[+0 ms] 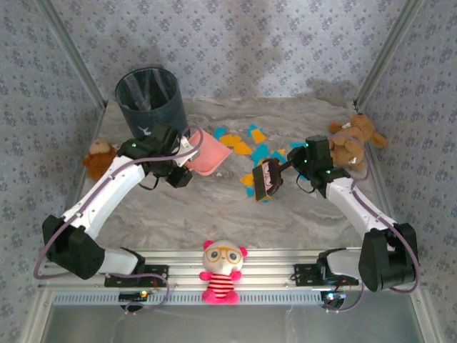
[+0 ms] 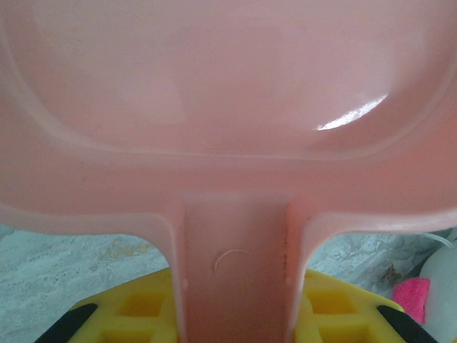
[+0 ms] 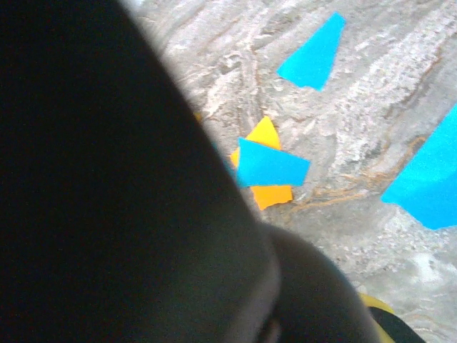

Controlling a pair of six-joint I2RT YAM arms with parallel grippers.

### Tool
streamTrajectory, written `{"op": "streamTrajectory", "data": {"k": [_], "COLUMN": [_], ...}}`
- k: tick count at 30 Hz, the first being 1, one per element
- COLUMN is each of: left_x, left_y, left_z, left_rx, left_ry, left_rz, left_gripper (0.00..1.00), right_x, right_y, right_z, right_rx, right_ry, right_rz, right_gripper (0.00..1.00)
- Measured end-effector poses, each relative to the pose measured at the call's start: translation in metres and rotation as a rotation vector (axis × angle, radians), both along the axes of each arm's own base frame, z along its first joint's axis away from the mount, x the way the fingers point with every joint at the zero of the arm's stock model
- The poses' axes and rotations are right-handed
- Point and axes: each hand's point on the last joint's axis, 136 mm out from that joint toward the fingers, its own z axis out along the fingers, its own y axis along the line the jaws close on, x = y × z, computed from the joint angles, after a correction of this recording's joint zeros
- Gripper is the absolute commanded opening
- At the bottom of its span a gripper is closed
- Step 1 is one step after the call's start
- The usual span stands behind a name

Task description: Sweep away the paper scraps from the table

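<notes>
Overhead, the left gripper [image 1: 187,156] clamps the handle of a pink plastic dustpan [image 1: 208,153] in the far-left part of the grey marbled tabletop [image 1: 214,214]; small orange and teal paper scraps [image 1: 246,143] lie scattered just right of its mouth, toward the far edge; the right gripper [image 1: 294,164] pinches the handle of a black hand brush [image 1: 267,179], its head at the scraps' near-right side; open marble runs from the middle to the near edge. At the left wrist, yellow fingers [image 2: 136,307] press the dustpan's stem from both sides. At the right wrist, the brush is a dark blur beside scraps lying flat; whether those fingers are spread cannot be told there.
</notes>
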Motion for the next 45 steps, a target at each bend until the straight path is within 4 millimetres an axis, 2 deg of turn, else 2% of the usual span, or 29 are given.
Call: {"op": "streamTrajectory", "data": {"k": [7, 11, 14, 19, 27, 33, 45], "left_x": [-0.014, -0.028, -0.034, -0.042, -0.047, -0.034, -0.023], "left_y": [-0.010, -0.013, -0.010, -0.005, -0.006, -0.011, -0.017], "left_z": [-0.022, -0.042, -0.054, -0.070, -0.086, -0.090, -0.100], "left_rx": [0.077, 0.150, 0.208, 0.300, 0.414, 0.476, 0.538], "left_ry": [0.051, 0.115, 0.157, 0.204, 0.239, 0.223, 0.262], "left_rz": [-0.130, -0.211, -0.257, -0.332, -0.443, -0.471, -0.503], "left_gripper": [0.00, 0.00, 0.00, 0.00, 0.00, 0.00, 0.00], "right_x": [-0.001, -0.010, -0.018, -0.034, -0.049, -0.051, -0.045], "right_y": [0.006, -0.002, -0.012, -0.024, -0.022, -0.017, 0.004], "right_z": [0.037, 0.059, 0.065, 0.064, 0.059, 0.060, 0.043], "right_rx": [-0.010, -0.076, -0.166, -0.348, -0.558, -0.632, -0.671], "right_ry": [-0.135, -0.202, -0.214, -0.197, -0.170, -0.179, -0.156], "right_rz": [0.073, 0.076, 0.067, 0.072, 0.115, 0.119, 0.166], "right_gripper": [0.00, 0.00, 0.00, 0.00, 0.00, 0.00, 0.00]}}
